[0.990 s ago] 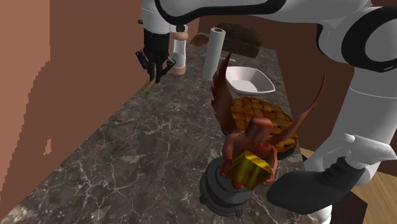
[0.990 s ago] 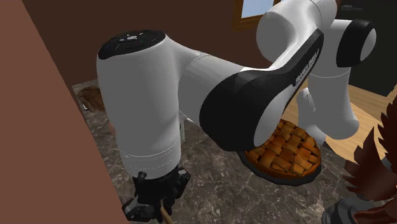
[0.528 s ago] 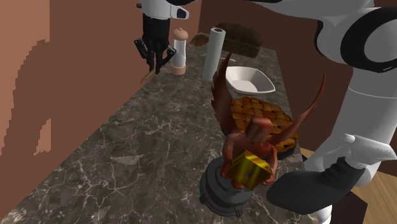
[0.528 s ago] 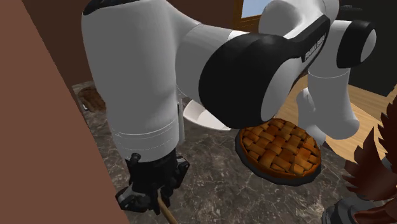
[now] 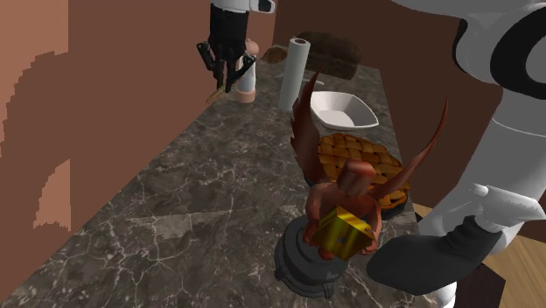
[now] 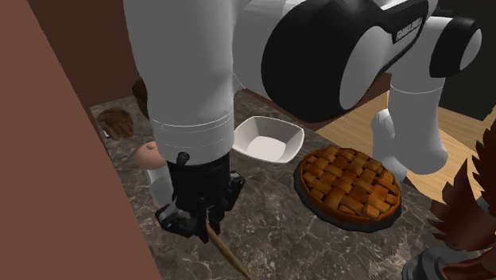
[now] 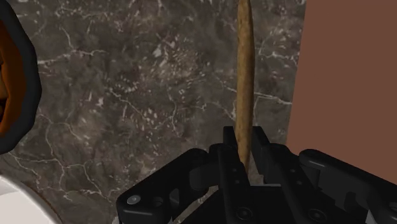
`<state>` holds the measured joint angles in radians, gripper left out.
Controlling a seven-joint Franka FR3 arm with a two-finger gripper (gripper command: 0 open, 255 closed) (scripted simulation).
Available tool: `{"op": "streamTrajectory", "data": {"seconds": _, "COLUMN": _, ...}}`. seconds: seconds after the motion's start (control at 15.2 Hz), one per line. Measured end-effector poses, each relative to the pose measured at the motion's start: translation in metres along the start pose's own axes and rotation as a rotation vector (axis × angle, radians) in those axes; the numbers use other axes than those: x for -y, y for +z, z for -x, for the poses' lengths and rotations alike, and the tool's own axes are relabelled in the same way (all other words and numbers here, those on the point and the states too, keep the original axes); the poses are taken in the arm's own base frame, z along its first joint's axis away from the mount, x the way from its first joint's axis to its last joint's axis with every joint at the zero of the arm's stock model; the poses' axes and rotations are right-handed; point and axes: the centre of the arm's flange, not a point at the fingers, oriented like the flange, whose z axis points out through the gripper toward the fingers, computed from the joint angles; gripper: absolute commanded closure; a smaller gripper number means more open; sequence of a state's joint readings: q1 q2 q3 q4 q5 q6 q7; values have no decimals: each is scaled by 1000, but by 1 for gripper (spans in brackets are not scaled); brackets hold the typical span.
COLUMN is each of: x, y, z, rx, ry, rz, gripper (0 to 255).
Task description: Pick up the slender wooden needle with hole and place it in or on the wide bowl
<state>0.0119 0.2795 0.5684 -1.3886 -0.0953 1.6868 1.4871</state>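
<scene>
A slender brown wooden needle (image 7: 243, 63) is clasped between my black fingers and points away from the hand toward the dark marble counter (image 7: 140, 95). My gripper (image 5: 226, 68) is shut on it and hangs above the counter's far end, close to the brown wall. The needle (image 5: 216, 90) slants out below the fingers. In the second exterior view the gripper (image 6: 199, 223) holds the needle (image 6: 228, 253) above the marble. The wide white bowl (image 5: 343, 109) sits to the shoulder view's right of the gripper. It also appears behind the hand as the bowl (image 6: 266, 139).
A lattice pie (image 5: 359, 162) lies in front of the bowl. A white roll (image 5: 293, 72) and a small mill (image 5: 247, 87) stand near the gripper. A winged red figure (image 5: 346, 210) on a dark base rises at the front. The brown wall (image 5: 105, 114) lines the counter's left.
The gripper has risen off the counter with the needle and shifted toward the shoulder view's right, closer to the mill and the roll.
</scene>
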Motion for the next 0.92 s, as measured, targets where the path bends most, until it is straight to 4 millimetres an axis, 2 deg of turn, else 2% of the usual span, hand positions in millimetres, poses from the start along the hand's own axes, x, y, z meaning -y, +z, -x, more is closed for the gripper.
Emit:
{"op": "streamTrajectory", "data": {"seconds": 0.2, "x": -30, "y": -9, "z": -20, "rx": 0, "ry": -1, "rz": 0, "gripper": 255}}
{"op": "streamTrajectory", "data": {"seconds": 0.92, "x": -155, "y": -14, "z": -89, "rx": 0, "ry": 1, "rz": 1, "gripper": 255}}
